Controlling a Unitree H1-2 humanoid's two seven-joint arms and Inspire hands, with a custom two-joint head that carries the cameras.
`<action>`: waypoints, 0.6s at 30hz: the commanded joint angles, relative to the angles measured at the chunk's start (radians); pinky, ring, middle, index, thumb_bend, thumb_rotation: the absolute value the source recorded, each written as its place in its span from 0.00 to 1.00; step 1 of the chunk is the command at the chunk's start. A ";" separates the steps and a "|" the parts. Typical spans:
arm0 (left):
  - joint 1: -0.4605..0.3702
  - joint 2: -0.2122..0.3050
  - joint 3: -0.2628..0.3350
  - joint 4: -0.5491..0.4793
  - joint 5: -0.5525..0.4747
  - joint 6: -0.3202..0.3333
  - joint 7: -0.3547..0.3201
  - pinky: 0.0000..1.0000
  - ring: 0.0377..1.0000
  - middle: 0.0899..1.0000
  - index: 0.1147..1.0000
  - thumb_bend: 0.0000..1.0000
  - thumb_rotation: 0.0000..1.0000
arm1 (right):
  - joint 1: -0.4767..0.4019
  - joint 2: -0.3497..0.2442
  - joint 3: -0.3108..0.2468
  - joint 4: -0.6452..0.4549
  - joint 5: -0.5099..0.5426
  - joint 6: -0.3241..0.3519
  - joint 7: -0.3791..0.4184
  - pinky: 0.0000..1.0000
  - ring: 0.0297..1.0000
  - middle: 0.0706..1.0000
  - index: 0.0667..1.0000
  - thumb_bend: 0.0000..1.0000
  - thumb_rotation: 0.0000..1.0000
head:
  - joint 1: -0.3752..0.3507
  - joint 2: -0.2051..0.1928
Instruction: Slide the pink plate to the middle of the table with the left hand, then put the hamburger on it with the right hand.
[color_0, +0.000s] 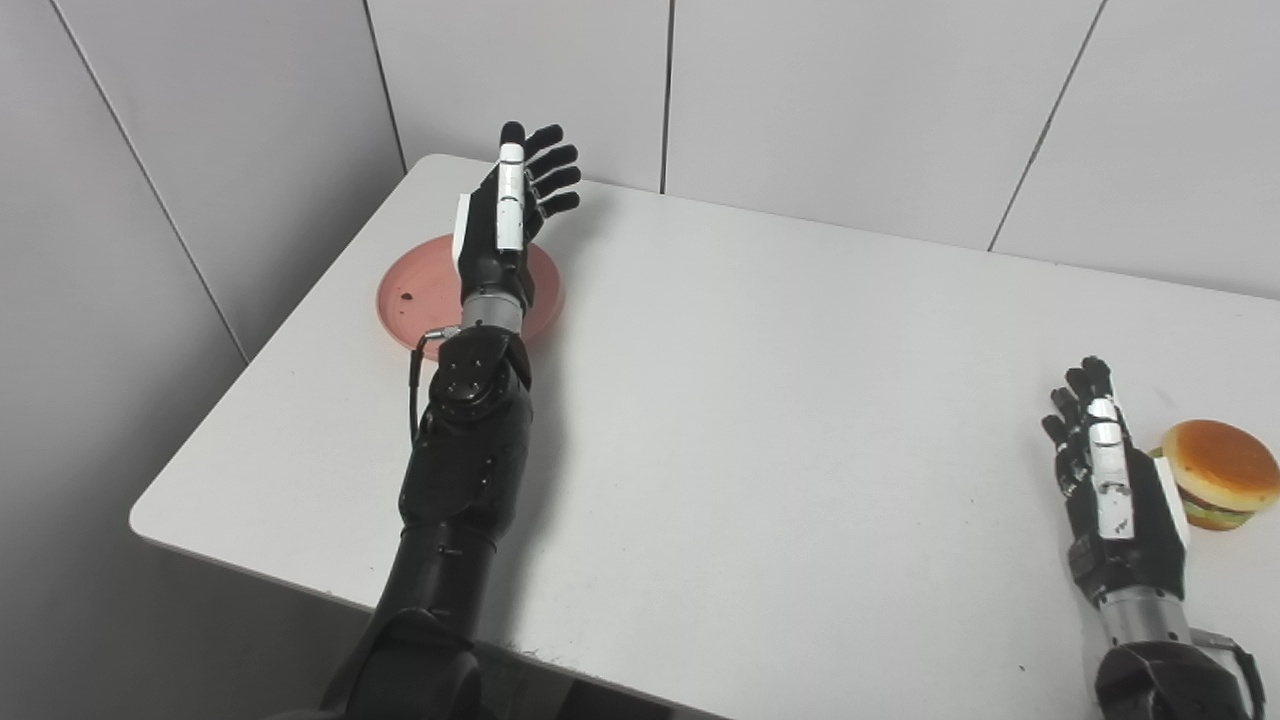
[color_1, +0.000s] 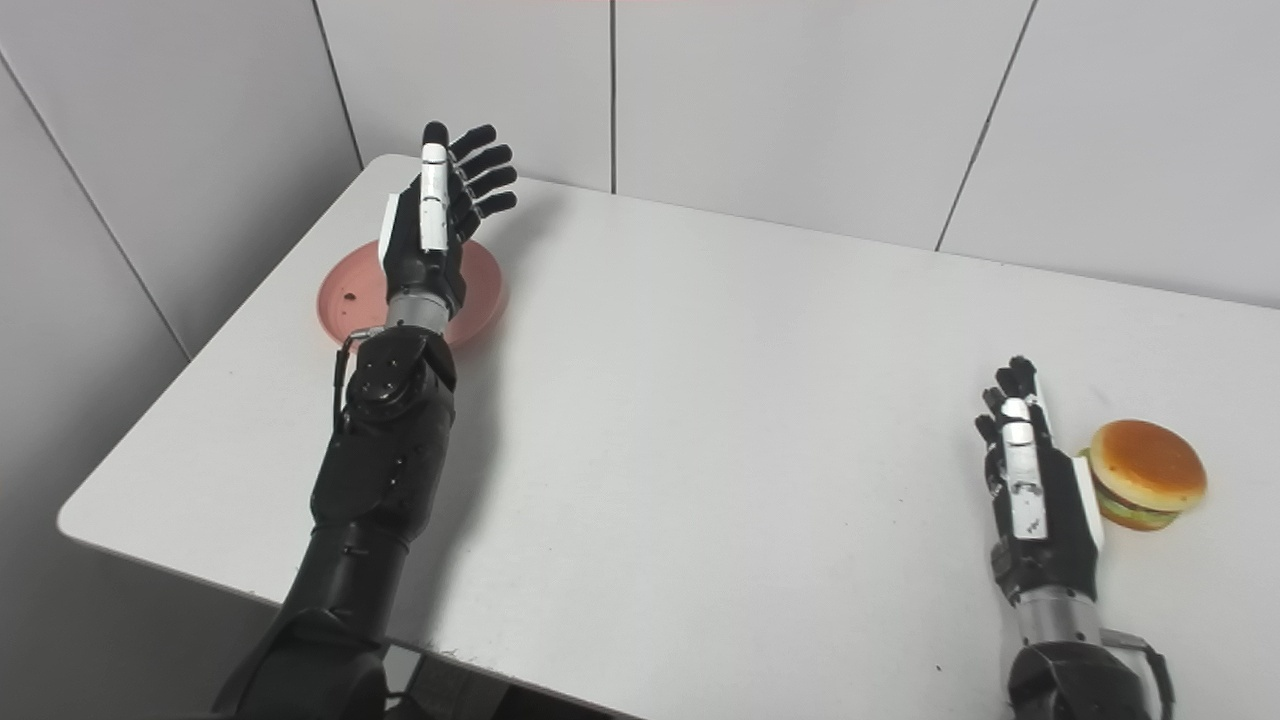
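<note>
While our left hand (color_0: 505, 215) hovers over the plate (color_0: 415, 295), fingers (color_0: 550, 170) spread wide and empty, we should move past to the plate's left side before sliding it centreward.

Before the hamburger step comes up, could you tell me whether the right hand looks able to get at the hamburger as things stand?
Probably yes. The right hand is open and right beside the hamburger, which sits on the table with nothing visible between them or around it.
</note>
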 joint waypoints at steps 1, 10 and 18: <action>-0.070 0.042 0.016 -0.001 -0.020 -0.017 0.000 0.69 0.71 0.69 0.65 0.67 1.00 | 0.013 -0.001 0.000 0.005 0.000 -0.047 0.007 1.00 1.00 1.00 1.00 0.51 0.90 | 0.001 0.001; -0.089 0.138 0.082 0.103 -0.099 -0.052 -0.038 0.77 0.78 0.74 0.71 0.37 0.97 | 0.010 -0.001 0.002 0.019 -0.004 -0.066 0.010 1.00 1.00 1.00 1.00 0.50 0.89 | -0.003 -0.008; -0.097 0.191 0.118 0.168 -0.131 -0.091 -0.035 0.75 0.76 0.71 0.67 0.25 0.89 | 0.010 0.003 0.001 0.020 0.004 -0.064 0.011 1.00 1.00 1.00 1.00 0.49 0.89 | -0.001 -0.014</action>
